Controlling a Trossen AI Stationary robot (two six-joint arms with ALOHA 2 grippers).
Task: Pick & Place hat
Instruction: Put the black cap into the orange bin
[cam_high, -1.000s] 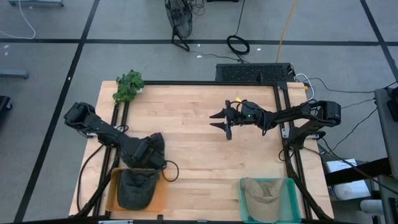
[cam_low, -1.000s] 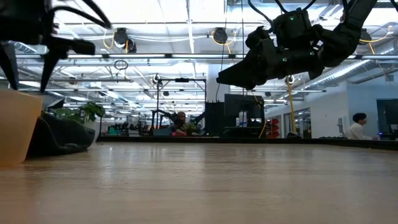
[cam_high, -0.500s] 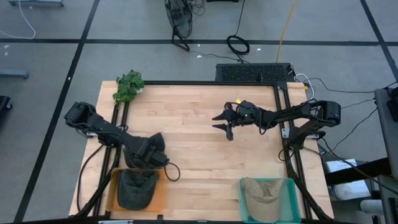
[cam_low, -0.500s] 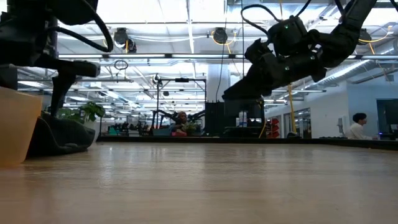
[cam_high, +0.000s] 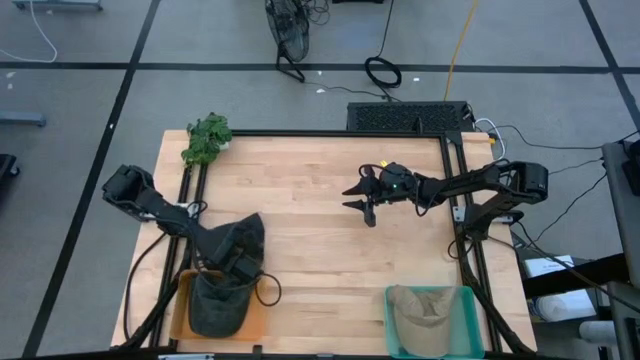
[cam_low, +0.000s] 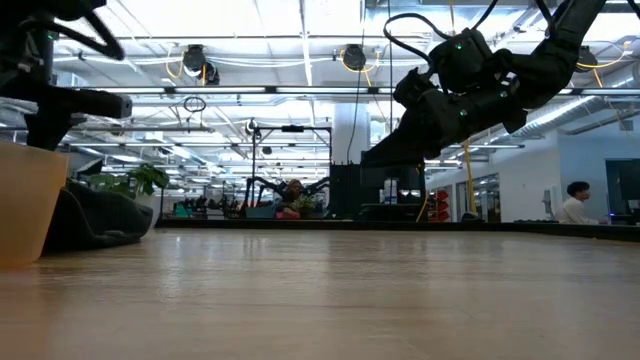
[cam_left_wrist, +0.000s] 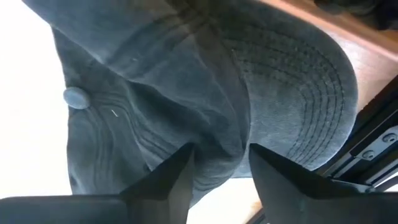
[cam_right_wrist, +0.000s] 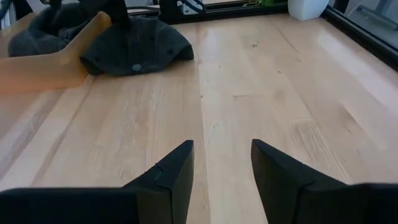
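A dark grey hat (cam_high: 243, 235) lies crown up on the wooden table, beside an orange tray (cam_high: 262, 315). In the left wrist view the hat (cam_left_wrist: 186, 93) fills the picture, with its top button and stitched brim showing. My left gripper (cam_high: 215, 258) is open right over the hat's crown, and its fingers (cam_left_wrist: 221, 162) stand on either side of a fold of cloth. My right gripper (cam_high: 355, 197) is open in the air over the middle of the table, with its fingers (cam_right_wrist: 221, 155) pointing toward the hat (cam_right_wrist: 134, 53). My left gripper comes at the hat's crown (cam_left_wrist: 217, 134) from above, fingers open astride a fold of the cloth. I cannot tell whether the fingertips touch the cloth. The hat rests on the table.
A second dark hat (cam_high: 215, 305) lies in the orange tray. At the near right, a green bin (cam_high: 470, 300) holds a beige hat (cam_high: 425, 310). A small green plant (cam_high: 205, 138) stands at the far left corner. Bare wood lies between the two arms.
My left gripper has shifted a little toward the table's near-left side over the dark hat, so more of the hat's crown now shows beside it. My right gripper has tipped its fingers slightly downward and come down a little. The hat has not moved.
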